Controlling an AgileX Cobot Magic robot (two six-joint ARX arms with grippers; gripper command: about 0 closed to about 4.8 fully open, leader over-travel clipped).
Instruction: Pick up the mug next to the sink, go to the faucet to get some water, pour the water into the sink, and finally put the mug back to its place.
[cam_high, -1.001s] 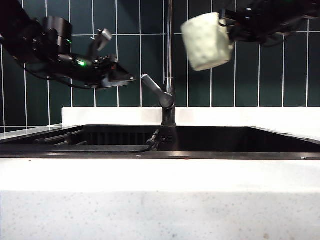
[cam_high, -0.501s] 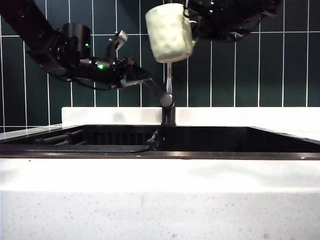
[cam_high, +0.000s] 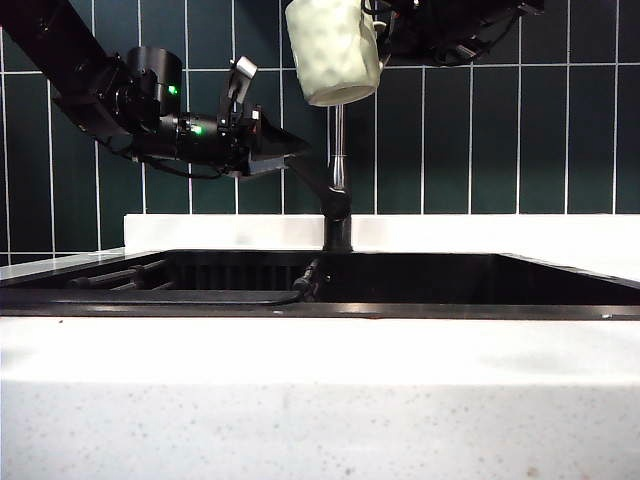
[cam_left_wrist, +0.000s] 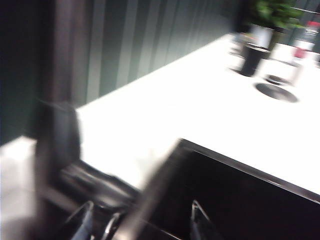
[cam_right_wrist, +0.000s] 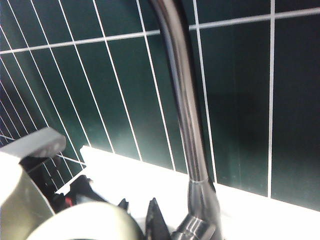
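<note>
The dimpled cream mug (cam_high: 332, 50) hangs high in front of the faucet pipe (cam_high: 339, 150). My right gripper (cam_high: 383, 45) is shut on its handle side, reaching in from the upper right. The right wrist view has the mug rim (cam_right_wrist: 85, 222) beside that gripper (cam_right_wrist: 137, 212) and the faucet (cam_right_wrist: 182, 100) close behind. My left gripper (cam_high: 285, 148) stands open at the grey lever handle (cam_high: 312, 182). In the blurred left wrist view the lever (cam_left_wrist: 150, 195) runs between the fingers of the left gripper (cam_left_wrist: 140, 222); contact is unclear. The black sink (cam_high: 450, 310) lies below.
Dark racks (cam_high: 120, 275) lie in the sink's left half. A green tiled wall (cam_high: 520, 150) stands behind the white counter (cam_high: 300, 400). Further along the counter (cam_left_wrist: 200, 110) are a dark bottle (cam_left_wrist: 250, 57), a plant (cam_left_wrist: 275, 12) and a round dark opening (cam_left_wrist: 276, 92).
The right gripper has carried the mug left and up, from the right of the faucet to in front of its pipe. The left gripper has moved right to the lever.
</note>
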